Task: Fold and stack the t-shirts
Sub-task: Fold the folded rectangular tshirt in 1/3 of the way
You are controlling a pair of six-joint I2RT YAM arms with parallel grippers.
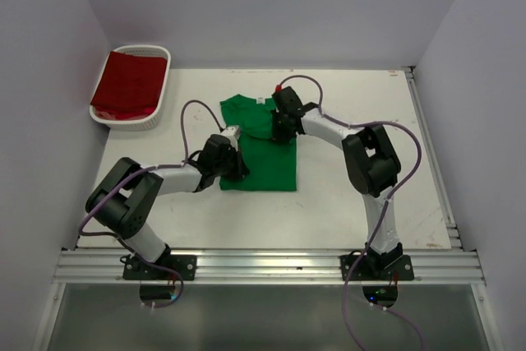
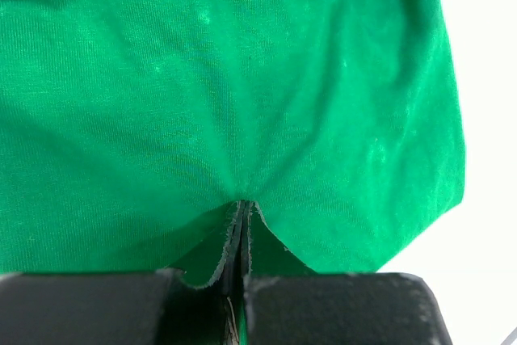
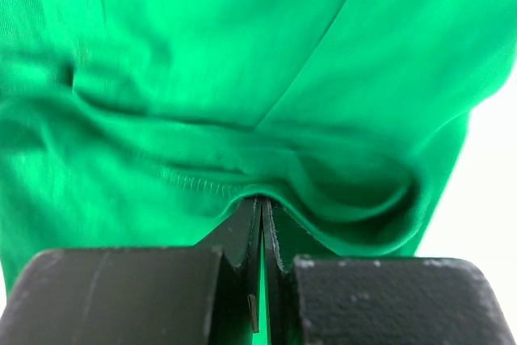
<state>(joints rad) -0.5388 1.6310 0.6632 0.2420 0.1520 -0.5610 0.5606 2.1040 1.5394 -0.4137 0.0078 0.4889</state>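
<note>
Robot lab test cell: plain white walls (image 1: 271,6) box in white table (image 1: 345,203); aluminium rail (image 1: 271,267) at near edge, cabled left arm (image 1: 131,199) and right arm (image 1: 374,162) bolted on.

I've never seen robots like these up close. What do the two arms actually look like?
Both the left arm and the right arm are slim white tubes joined by chunky black rounded joints. A thin purplish cable loops loosely along each. Each stands on a black base plate mounted on a silver metal rail. The jaws are blocky and matte black.
</note>
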